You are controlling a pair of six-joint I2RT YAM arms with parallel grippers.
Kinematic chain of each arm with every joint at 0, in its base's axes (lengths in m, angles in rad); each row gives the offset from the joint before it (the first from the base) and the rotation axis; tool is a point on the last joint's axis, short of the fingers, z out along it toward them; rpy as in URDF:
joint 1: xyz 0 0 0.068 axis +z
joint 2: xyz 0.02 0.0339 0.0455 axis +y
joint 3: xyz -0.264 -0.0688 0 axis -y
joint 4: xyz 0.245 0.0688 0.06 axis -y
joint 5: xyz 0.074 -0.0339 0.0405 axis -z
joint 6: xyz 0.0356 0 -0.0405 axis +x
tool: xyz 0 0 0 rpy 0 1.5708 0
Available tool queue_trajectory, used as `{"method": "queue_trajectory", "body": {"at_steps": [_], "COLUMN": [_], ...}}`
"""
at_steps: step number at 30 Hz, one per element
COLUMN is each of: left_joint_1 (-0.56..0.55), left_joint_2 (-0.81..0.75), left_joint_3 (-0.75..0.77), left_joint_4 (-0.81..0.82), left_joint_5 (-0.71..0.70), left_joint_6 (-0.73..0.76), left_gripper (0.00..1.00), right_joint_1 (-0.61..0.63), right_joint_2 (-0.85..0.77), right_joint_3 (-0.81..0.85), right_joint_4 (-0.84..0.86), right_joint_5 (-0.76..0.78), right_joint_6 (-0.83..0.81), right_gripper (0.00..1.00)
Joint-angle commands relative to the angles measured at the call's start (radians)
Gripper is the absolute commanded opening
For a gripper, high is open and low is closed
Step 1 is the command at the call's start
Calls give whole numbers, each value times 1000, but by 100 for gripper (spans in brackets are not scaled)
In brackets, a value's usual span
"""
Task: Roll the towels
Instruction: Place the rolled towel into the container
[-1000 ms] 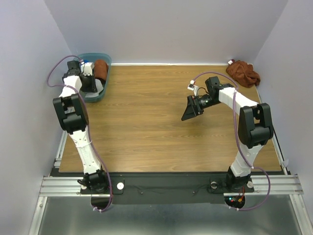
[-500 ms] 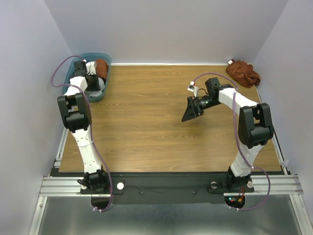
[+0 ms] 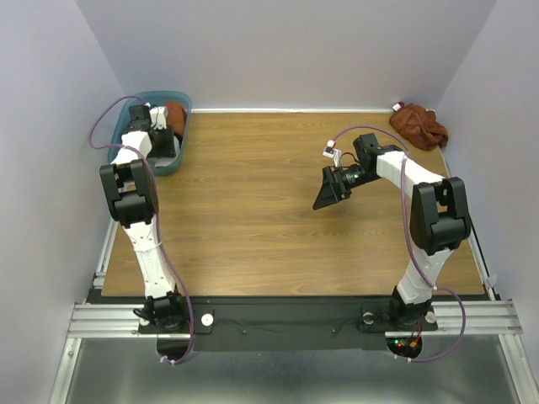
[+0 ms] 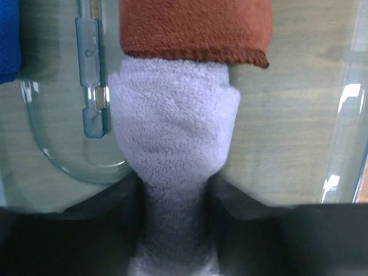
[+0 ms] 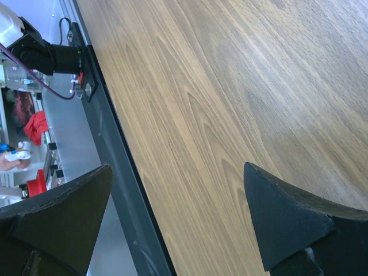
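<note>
A rolled light grey towel (image 4: 172,126) lies in the translucent blue tub (image 3: 187,126) at the back left. Its near end narrows between the jaws of my left gripper (image 4: 175,195), which press on both its sides. A rolled rust-brown towel (image 4: 195,29) lies across the grey roll's far end and also shows in the top view (image 3: 175,114). From above, my left gripper (image 3: 160,135) reaches down into the tub and hides the grey towel. A second rust-brown towel (image 3: 418,124) lies crumpled at the table's back right corner. My right gripper (image 3: 324,189) hovers over mid-table, open and empty (image 5: 178,178).
The tub's clear wall (image 4: 351,115) stands close on the right of the rolls, and a blue cloth (image 4: 8,34) sits at the left. The table's near edge with a dark rail (image 5: 115,172) runs below my right gripper.
My left wrist has shifted a little further back and right inside the tub. The right arm has not moved.
</note>
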Motion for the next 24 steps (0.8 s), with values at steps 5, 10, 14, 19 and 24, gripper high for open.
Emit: {"method": "queue_trajectory", "body": {"at_steps": [5, 10, 14, 19, 24], "left_joint_1": [-3, -4, -18, -53, -163], "left_joint_2": [-112, -156, -213, -302, -525], "left_joint_3": [55, 90, 159, 205, -12], "left_joint_4": [-125, -146, -180, -176, -24], "left_joint_5": [-21, -18, -41, -90, -154], "left_joint_6": [53, 73, 113, 192, 283], "left_gripper": [75, 76, 78, 99, 99], "right_joint_1": [-3, -3, -29, -114, -202], "right_joint_2": [-29, -33, -29, 9, 93], "right_joint_3": [22, 48, 103, 265, 439], "right_joint_4": [-12, -13, -12, 2, 132], "right_joint_5": [0, 16, 52, 209, 617], "right_joint_6": [-16, -15, -1, 34, 151], "right_gripper": [100, 100, 100, 100, 100]}}
